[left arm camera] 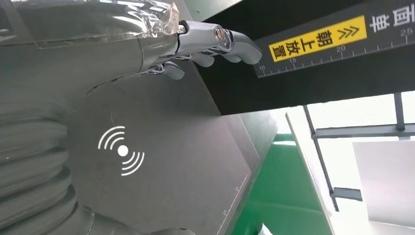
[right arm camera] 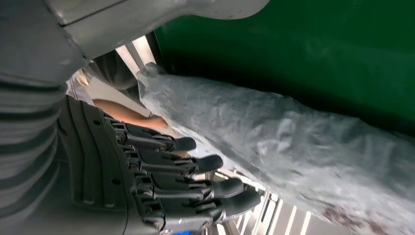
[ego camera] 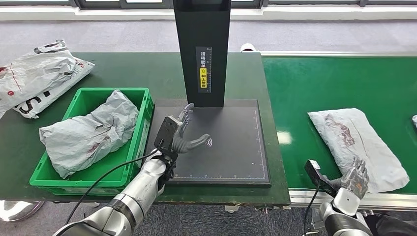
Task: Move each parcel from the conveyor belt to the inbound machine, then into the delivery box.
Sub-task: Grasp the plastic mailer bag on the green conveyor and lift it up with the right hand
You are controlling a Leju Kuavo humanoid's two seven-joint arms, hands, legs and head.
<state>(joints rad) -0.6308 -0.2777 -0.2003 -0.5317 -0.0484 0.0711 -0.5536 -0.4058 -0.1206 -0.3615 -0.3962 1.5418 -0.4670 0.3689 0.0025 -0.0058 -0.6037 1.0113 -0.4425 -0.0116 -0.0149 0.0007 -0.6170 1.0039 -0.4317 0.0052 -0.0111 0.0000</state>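
A grey plastic parcel [ego camera: 359, 145] lies on the green conveyor belt [ego camera: 314, 88] near its front edge; the right wrist view shows it close up [right arm camera: 293, 132]. My right hand [ego camera: 355, 181] is at the parcel's near end, fingers [right arm camera: 195, 171] apart, holding nothing. My left hand [ego camera: 181, 135] hovers over the black plate of the inbound machine [ego camera: 231, 147], fingers [left arm camera: 215, 46] spread and empty, near the white scan mark [left arm camera: 121, 150]. Another crumpled grey parcel [ego camera: 88, 130] lies in the green delivery box [ego camera: 142, 105].
The machine's black post [ego camera: 202, 49] with a yellow label [left arm camera: 318, 41] rises behind the plate. A white and grey bag [ego camera: 37, 76] lies on the dark green table at the far left. A further parcel's corner [ego camera: 414, 120] shows at the belt's right edge.
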